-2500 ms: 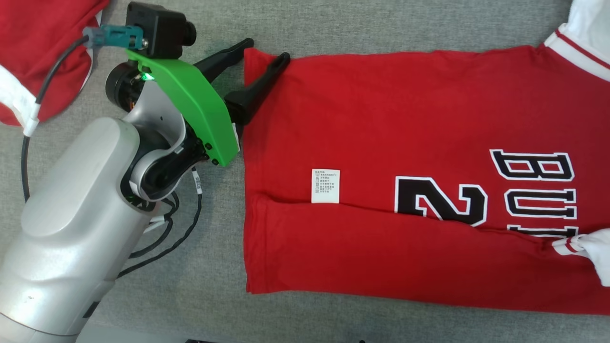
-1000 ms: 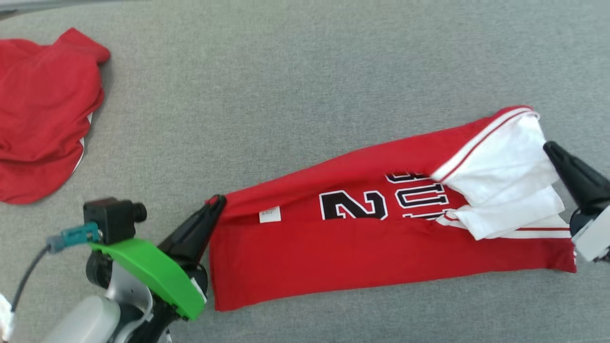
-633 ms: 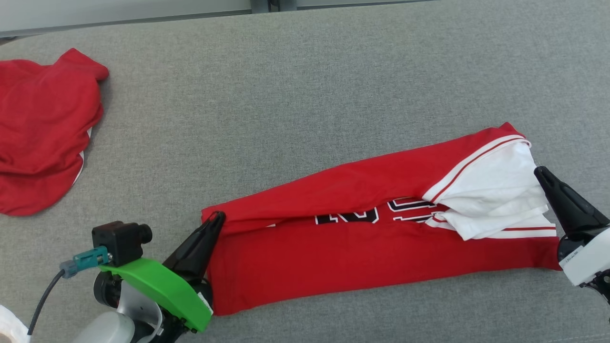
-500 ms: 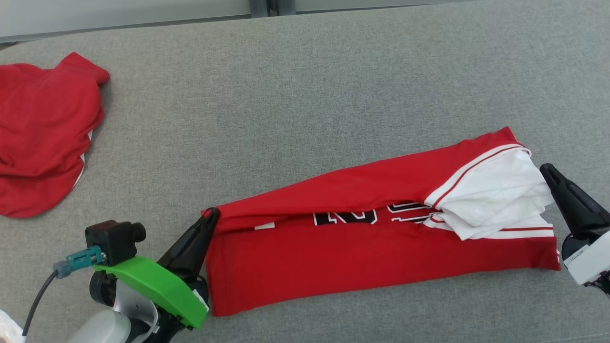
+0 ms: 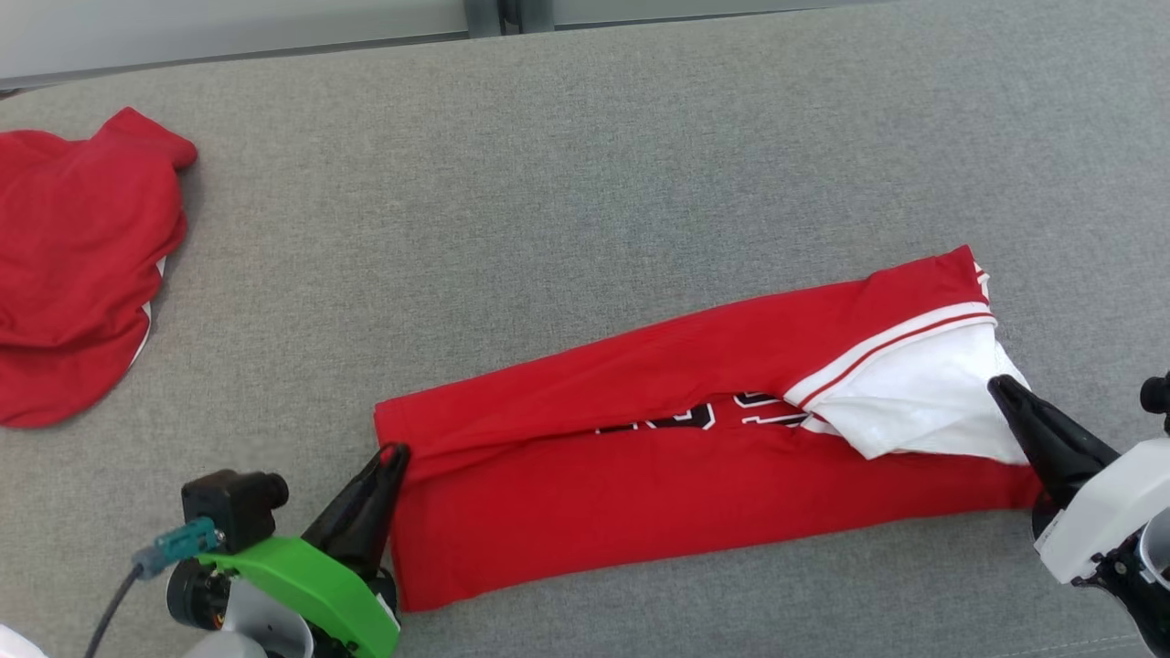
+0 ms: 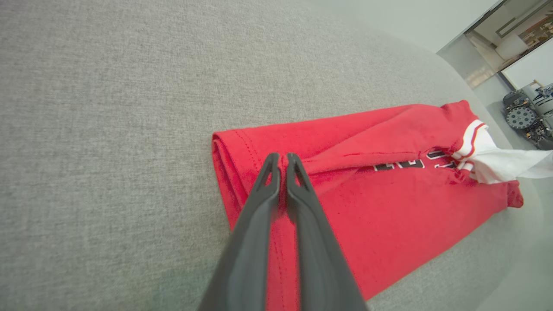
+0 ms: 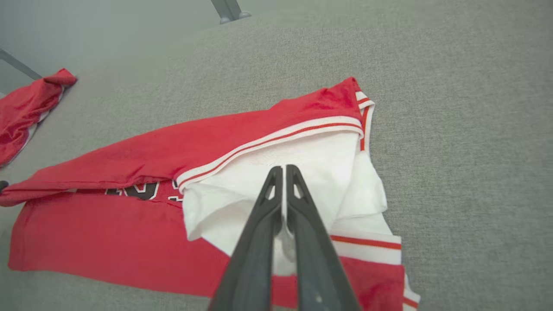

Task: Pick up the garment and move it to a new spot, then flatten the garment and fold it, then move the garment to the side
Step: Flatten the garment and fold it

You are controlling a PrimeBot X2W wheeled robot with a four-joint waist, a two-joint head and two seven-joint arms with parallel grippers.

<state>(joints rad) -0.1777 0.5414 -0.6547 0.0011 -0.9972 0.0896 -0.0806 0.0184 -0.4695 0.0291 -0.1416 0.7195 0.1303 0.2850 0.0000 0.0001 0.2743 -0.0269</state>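
Nearest, lower left: pinches the hem corner of the garment in the left gripper, jaws narrow on red cloth, probably to carry that end of the fold. Lower right: nips the white sleeve in the right gripper, likewise closed, so both ends lie level. Lies folded lengthwise into 1 strip on the gray fabric surface. Far left, well apart: 1 crumpled red shirt.

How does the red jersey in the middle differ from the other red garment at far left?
The jersey lies folded in a long band; the other garment sits crumpled. The jersey shows black lettering and a white sleeve; the other garment looks mostly plain red. The left tool and right tool pinch the jersey's ends; the other garment lies untouched. Both are red with white trim.
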